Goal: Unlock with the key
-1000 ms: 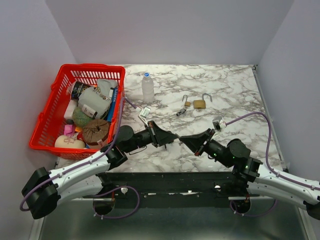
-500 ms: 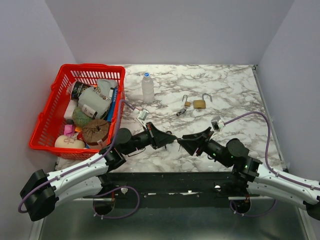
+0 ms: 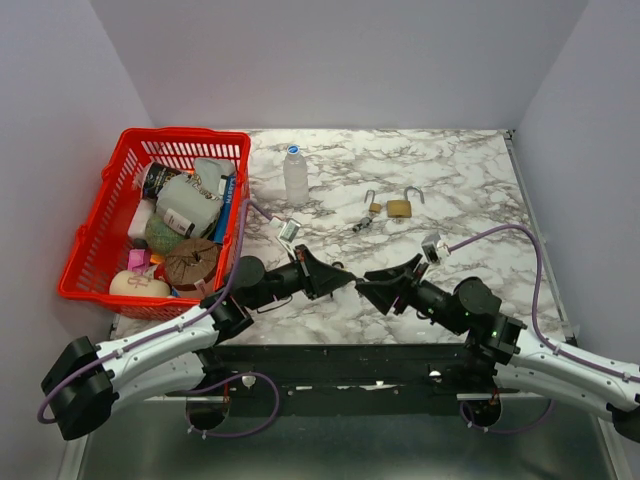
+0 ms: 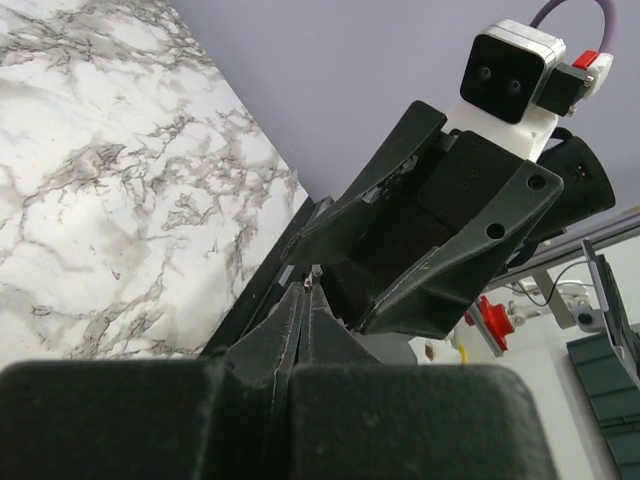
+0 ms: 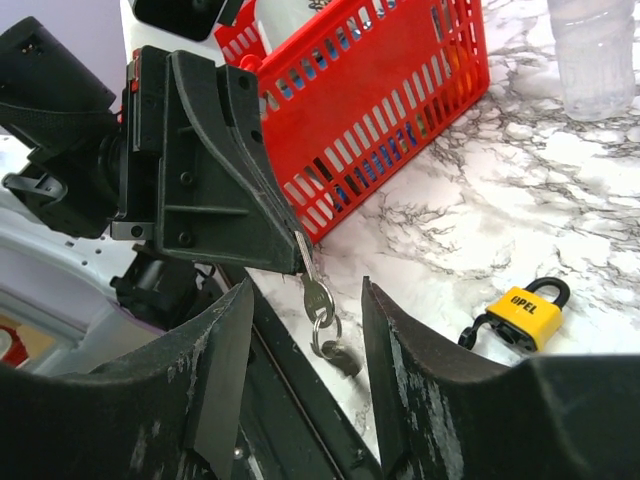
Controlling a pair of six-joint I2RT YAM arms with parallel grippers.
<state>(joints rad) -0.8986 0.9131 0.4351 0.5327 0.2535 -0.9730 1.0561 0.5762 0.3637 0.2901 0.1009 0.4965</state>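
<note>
**Key dangling, yellow lock lying off to the side**

The small silver key (image 5: 316,296) is pinched by its blade at the tip of my left gripper (image 5: 297,265). It hangs head-down with a ring dangling off it, right in the gap of my right gripper (image 5: 305,288) and touching neither finger. The yellow padlock (image 5: 522,314), black shackle, lies flat just past that gripper's right finger.

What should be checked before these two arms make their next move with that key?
1. Left gripper shut on the key: ok.
2. Right gripper open: ok.
3. Key hanging between the right gripper's fingers, in the right wrist view: ok.
4. Key ring dangling below, free of those fingers: cannot tell.
5. Yellow padlock in sight, lying on the table: ok.
6. Padlock's shackle locked: cannot tell.
</note>
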